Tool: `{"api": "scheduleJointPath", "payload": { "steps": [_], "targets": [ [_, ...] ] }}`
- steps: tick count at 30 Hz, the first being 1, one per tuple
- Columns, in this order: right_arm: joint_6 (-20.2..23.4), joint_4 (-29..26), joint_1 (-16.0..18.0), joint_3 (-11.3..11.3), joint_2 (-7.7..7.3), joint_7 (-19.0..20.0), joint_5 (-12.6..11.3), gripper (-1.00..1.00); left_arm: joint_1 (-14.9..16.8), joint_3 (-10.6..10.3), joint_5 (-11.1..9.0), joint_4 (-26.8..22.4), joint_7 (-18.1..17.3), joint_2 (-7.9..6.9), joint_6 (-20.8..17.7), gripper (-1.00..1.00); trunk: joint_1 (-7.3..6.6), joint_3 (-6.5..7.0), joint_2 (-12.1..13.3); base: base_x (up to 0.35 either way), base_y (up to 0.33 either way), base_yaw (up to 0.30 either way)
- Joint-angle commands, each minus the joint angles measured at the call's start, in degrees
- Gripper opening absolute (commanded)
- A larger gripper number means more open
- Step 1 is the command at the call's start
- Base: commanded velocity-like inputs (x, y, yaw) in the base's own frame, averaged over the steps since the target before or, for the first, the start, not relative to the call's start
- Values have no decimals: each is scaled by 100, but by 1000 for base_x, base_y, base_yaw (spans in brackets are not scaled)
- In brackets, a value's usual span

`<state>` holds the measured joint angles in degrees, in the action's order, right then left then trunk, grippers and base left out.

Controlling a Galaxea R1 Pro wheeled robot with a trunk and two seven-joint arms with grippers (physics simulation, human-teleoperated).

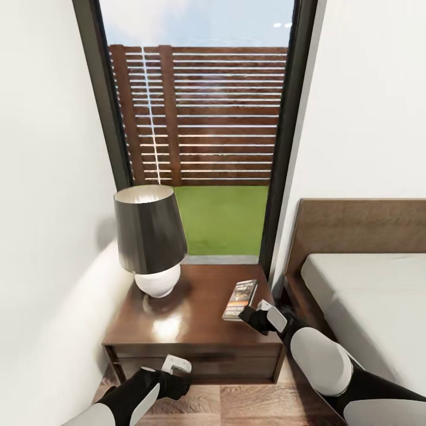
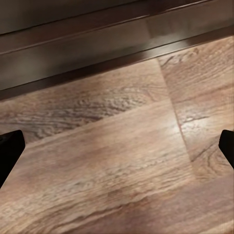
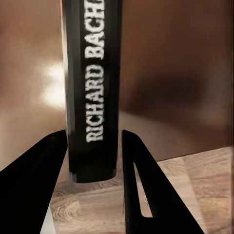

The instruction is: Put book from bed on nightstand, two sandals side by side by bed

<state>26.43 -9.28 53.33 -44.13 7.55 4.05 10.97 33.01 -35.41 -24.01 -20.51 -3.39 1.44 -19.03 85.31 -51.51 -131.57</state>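
Lower centre of the head view: the nightstand (image 1: pixel 195 331), dark glossy wood, under a tall window (image 1: pixel 201 118) with slatted fence and grass beyond. Lamp (image 1: pixel 149 236), dark shade and white base, on its left half. The book (image 1: pixel 241 299) is held on edge, spine up, over the right part of the top, near the front right corner, orange band visible.

Right claw (image 1: pixel 251 316) at the book's near end. Right wrist view: dark spine with white lettering (image 3: pixel 95 92) runs between the two black fingers (image 3: pixel 146 195), which are against it on both sides; claw closed on the book, gripping it.

Left claw (image 1: pixel 177 370) low in frame, in front of the nightstand's drawer face. Left wrist view: finger tips (image 2: pixel 9 153) at opposite edges, wide open, plank floor (image 2: pixel 117 161) between, nothing held.

The bed (image 1: pixel 367 296) at right, pale mattress, brown headboard, just beside the nightstand.
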Motion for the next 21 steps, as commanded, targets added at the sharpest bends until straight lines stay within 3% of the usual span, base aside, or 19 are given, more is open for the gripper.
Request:
{"api": "scheduleJointPath", "payload": {
  "steps": [1,6,21],
  "targets": [
    [38,-22,1,-36,4,-4,36,-100,4,-18,-16,-5,-4,-3,-22,100,21,-24,-44,0,0,0],
    [36,-30,5,-35,6,-190,36,-100,4,-18,-16,-5,-4,-3,-22,100,131,-113,-245,0,0,0],
    [22,-40,106,-28,10,-320,37,-100,4,-15,-16,-5,-4,-3,-22,100,131,-113,-245,0,0,0]
  ]
}}
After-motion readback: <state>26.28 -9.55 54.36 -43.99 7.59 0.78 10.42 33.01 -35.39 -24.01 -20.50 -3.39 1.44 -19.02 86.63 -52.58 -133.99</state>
